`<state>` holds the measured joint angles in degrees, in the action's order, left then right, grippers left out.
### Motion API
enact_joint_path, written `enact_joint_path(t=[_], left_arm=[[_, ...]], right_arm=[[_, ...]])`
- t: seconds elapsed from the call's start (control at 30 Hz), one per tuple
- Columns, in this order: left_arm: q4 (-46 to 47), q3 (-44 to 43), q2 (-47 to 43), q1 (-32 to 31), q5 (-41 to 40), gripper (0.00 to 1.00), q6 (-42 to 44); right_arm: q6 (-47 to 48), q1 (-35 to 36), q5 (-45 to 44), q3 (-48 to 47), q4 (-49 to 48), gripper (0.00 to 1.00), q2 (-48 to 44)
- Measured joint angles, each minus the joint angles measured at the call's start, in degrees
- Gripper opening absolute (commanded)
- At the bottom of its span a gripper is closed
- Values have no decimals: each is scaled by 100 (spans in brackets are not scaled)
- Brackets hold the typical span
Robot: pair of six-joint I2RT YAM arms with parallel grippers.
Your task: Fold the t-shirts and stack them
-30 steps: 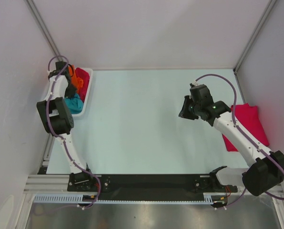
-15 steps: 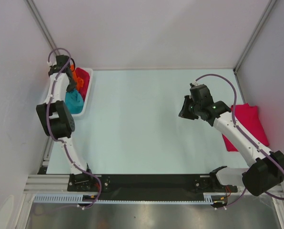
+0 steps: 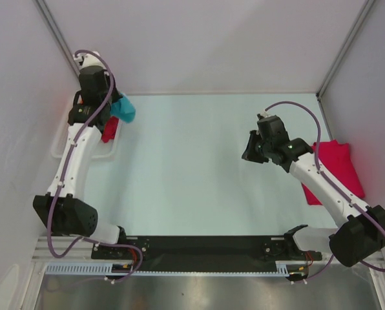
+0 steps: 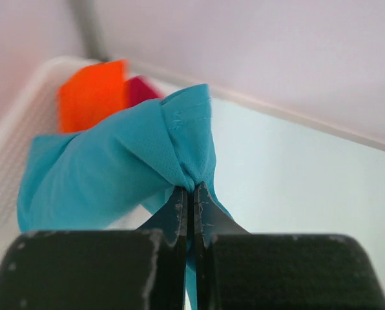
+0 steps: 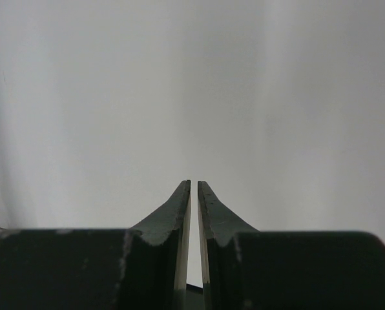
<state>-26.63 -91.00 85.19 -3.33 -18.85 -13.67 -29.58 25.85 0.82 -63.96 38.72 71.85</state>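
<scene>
While left hand [image 4: 193, 187] pinches teal shirt [image 4: 115, 161] over basket [image 4: 15, 129], right hand [image 5: 194, 184] nearly closed, empty.

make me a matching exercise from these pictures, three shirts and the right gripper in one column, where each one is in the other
1. teal t-shirt
2. orange t-shirt
3. folded crimson-pink t-shirt
4. right gripper

a. flat on the table by the right wall
b. holding nothing, above the table
c. pinched in the left gripper, lifted
d. in the white basket

Pairs: 1-c, 2-d, 3-a, 4-b
</scene>
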Motion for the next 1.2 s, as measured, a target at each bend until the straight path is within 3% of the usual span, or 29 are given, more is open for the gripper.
enact_joint_path(t=[0.2,0.37,0.57,0.67,0.87,1.1,1.13,1.2], left_arm=[[332,31,-289,-708,1532,0,81],[466,573,-457,-1292,3331,0,33],[546,1064,-920,-1480,5309,0,-186],[686,1073,-1167,-1508,5888,0,-282],[564,1152,-1427,-1460,5613,0,-289],[-94,1488,-317,-1405,4293,0,-452],[-192,1624,-140,-1394,4162,9,-485],[-409,1797,74,-1388,4006,43,-544]], right_arm=[[-42,79,0,13,-15,14,0],[-68,144,0,48,-39,15,0],[-133,197,2,103,-94,15,0],[-170,245,0,103,-127,14,2],[-192,348,0,103,-157,15,26],[-197,369,0,157,-175,14,24],[-199,369,-2,173,-175,15,24],[-214,372,-2,210,-175,15,24]])
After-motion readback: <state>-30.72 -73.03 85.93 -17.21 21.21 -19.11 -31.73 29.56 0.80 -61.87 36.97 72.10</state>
